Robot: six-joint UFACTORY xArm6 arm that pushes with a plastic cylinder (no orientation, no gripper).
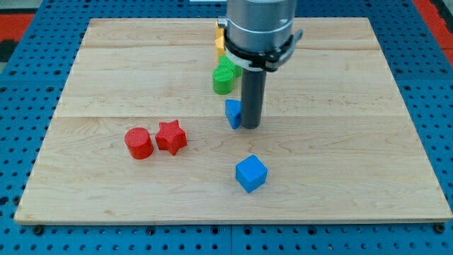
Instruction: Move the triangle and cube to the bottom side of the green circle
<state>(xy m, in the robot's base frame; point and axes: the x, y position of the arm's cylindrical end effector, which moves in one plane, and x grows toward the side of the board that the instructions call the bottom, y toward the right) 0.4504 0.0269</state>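
1. Two blocks matter: the blue triangle (232, 112) touches my tip (250, 127) on its left side, just below the green circle (223, 79); the blue cube (250, 173) sits well apart, toward the view's bottom.
2. No fingers here, only a bare rod holding nothing.
3. The arm hangs upright, hiding part of a yellow block (219, 41) near the top.
4. The cube likely needs pushing upward next.

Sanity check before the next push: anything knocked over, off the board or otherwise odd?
Nothing stands out. All blocks sit on the wooden board: red cylinder beside red star, blue cube alone, green star partly hidden by the arm. My tip is against the small blue block.
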